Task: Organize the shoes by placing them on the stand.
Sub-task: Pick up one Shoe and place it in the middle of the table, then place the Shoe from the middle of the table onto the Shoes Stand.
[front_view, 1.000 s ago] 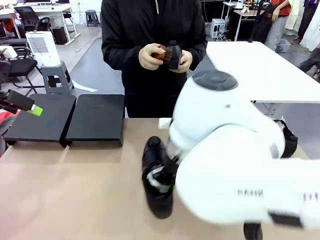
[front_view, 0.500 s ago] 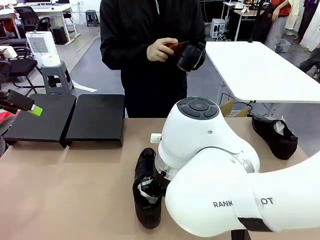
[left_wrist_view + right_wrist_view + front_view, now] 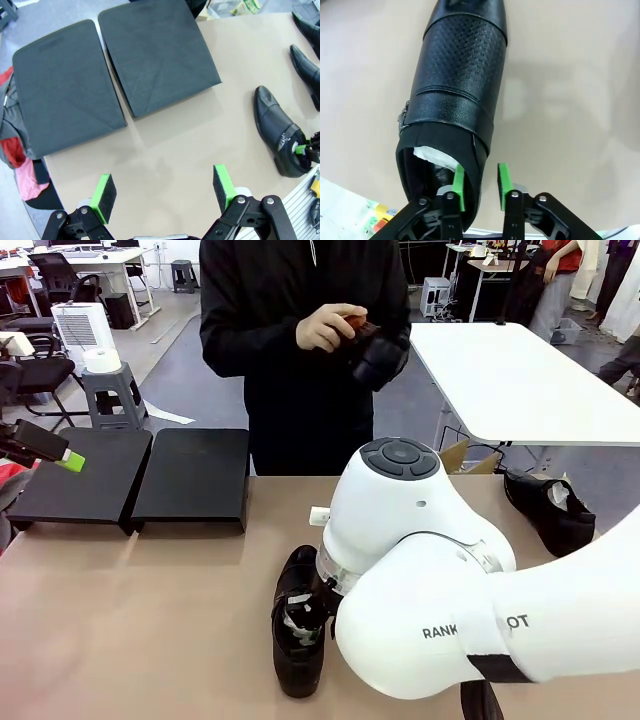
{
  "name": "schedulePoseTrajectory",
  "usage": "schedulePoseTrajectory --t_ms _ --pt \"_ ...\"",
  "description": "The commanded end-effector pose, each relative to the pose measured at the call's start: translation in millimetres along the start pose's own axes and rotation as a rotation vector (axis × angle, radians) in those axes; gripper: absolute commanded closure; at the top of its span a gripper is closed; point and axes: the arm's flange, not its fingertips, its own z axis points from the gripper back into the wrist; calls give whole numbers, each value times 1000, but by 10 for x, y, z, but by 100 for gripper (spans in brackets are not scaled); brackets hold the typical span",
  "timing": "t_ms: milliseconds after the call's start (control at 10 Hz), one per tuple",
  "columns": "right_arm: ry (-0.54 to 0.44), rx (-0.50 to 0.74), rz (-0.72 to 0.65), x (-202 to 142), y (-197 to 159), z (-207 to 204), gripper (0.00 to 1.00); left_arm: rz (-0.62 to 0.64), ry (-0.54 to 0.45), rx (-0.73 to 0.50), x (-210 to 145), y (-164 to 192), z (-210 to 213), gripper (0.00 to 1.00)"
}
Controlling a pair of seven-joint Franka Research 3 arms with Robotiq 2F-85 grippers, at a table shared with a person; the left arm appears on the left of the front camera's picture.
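Tabletop [image 3: 150,620]: paper-stuffed shoe [image 3: 460,85], right end effector [image 3: 480,176] parted astride collar, left end effector [image 3: 163,187] spread.

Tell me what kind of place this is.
Likely a robotics lab in an open office: a white robot arm works at a tan tabletop, with white desks and black office chairs behind.

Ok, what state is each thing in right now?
Near shoe: upright on the table, paper-stuffed.
Far shoe: resting on the table.
Held shoe: in person's hands.
Stand: no shoes yet.
Left gripper: open, empty.
Right gripper: jaws apart, astride Near shoe's heel rim.
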Motion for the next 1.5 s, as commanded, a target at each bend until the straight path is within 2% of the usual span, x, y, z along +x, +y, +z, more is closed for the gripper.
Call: schedulePoseTrajectory --t_ms 0,100,500,600,1400 --pt "-32 -13 -6 9 2 83 5 3 -5 -15 -8 12 7 0" --pt "-36 -14 0 -4 -24 160 0 3 -5 -15 -8 12 7 0" --pt "13 -60 128 -163 -66 493 0 3 -5 -15 -8 12 7 0" --pt "-14 -24 39 -73 20 263 0 3 -5 -15 -8 12 7 0" --pt "-14 -24 39 -73 20 263 0 3 -5 -15 -8 12 7 0"
